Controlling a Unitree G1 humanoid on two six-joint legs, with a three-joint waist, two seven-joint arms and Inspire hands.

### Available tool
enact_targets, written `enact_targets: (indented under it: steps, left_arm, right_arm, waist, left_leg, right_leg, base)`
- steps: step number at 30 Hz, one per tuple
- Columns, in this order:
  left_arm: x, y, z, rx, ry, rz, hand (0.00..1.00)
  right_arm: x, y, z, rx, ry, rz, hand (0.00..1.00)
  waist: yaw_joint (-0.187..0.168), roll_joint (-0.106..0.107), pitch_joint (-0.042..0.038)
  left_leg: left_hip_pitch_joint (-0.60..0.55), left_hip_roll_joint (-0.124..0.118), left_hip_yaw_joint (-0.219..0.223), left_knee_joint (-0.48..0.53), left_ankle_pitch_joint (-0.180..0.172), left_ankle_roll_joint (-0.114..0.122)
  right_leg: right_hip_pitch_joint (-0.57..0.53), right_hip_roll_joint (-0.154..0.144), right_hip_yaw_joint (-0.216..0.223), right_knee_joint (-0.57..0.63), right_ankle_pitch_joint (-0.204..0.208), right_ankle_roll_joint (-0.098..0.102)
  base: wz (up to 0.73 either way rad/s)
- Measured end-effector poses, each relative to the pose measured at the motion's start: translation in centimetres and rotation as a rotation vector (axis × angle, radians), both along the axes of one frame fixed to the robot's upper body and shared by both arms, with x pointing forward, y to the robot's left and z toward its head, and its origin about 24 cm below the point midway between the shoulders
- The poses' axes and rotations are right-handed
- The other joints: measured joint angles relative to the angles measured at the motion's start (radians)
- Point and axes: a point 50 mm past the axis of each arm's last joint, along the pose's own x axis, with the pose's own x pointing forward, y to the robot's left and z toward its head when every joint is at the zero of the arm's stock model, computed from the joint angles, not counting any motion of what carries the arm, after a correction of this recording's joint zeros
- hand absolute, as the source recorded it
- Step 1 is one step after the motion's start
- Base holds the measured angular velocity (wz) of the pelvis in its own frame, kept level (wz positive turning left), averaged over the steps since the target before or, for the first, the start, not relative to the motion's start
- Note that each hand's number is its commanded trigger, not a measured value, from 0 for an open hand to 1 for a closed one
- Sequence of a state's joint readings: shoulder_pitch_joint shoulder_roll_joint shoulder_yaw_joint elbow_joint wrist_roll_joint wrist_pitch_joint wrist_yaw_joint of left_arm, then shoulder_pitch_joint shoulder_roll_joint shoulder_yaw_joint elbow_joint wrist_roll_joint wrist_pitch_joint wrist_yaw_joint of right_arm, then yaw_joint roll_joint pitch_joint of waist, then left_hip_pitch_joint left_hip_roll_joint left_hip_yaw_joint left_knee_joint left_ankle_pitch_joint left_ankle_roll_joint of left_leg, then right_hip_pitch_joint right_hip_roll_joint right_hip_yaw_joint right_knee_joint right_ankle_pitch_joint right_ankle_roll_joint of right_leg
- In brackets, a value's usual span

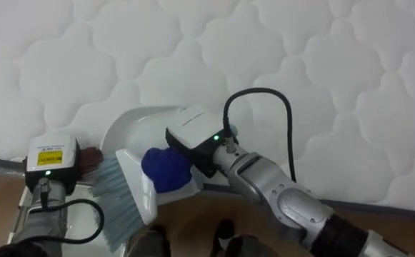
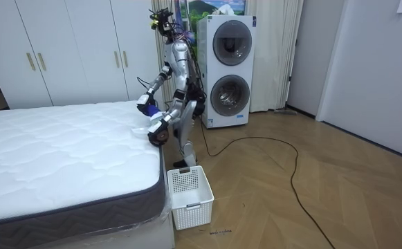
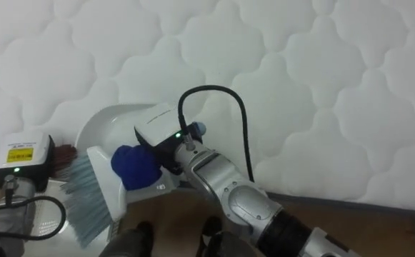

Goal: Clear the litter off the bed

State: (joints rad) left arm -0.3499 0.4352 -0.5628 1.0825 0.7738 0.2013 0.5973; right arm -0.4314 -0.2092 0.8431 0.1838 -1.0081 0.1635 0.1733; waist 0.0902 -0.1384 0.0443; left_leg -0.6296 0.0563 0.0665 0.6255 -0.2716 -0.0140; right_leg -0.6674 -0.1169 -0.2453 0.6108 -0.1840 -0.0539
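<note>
I stand at the side edge of the white quilted mattress (image 1: 278,64). A white dustpan (image 1: 137,127) lies on the mattress at that edge. My right hand (image 1: 196,143) reaches in from the lower right under its white wrist box and is closed on a soft, bunched blue lump. A brush's pale blue bristles (image 1: 114,203) hang just off the bed edge, below the pan. My left hand (image 1: 86,160) shows at the lower left behind a yellow-labelled box. Only a brown tip pokes out next to the pan, and its fingers are hidden.
A white slatted basket (image 2: 190,196) stands on the wood floor by the bed's corner, close to my feet. Behind me is a stacked washer and dryer (image 2: 226,69), with white wardrobes (image 2: 69,55) along the wall. A black cable (image 2: 270,149) trails across the floor.
</note>
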Motion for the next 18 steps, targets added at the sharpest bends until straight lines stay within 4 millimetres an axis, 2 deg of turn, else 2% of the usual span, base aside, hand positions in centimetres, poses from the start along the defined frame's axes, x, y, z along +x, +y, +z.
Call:
enact_targets:
  steps: [6,9,13,18]
  left_arm:
    - [-0.3,-0.4,-0.5,-0.040,0.000,0.026,1.00]
    - [-0.6,-0.8,-0.8,-0.059,0.005,0.027,1.00]
    - [-1.2,-1.6,-1.6,-0.090,0.022,0.032,1.00]
    - [-1.5,-2.1,-2.0,-0.145,0.026,0.039,1.00]
  right_arm:
    - [0.1,-0.6,-0.2,-0.020,-0.003,-0.007,1.00]
    - [0.3,-1.4,-0.3,-0.043,-0.010,-0.011,1.00]
    - [0.6,-2.2,-0.2,-0.069,-0.028,-0.022,1.00]
    - [0.7,-2.4,-0.1,-0.044,-0.025,-0.009,1.00]
  waist:
    - [0.007,0.002,0.0001]
    - [0.021,0.005,0.0019]
    - [0.029,0.020,0.0022]
    - [0.053,0.021,0.0025]
  left_leg:
    - [0.002,0.000,-0.002,0.003,0.000,0.000]
    - [0.009,0.003,-0.003,0.006,0.000,0.000]
    - [0.018,0.002,-0.018,0.009,-0.001,0.002]
    - [0.030,0.002,-0.019,0.006,-0.002,0.002]
  right_leg:
    - [0.005,0.001,-0.002,-0.005,0.000,0.000]
    - [0.015,0.004,-0.001,-0.007,0.000,0.000]
    - [0.037,0.007,-0.011,-0.022,0.002,0.003]
    - [0.048,0.010,-0.004,-0.023,0.002,0.005]
  base:
    - [0.02]
    - [-0.01]
    - [0.07]
    - [0.00]
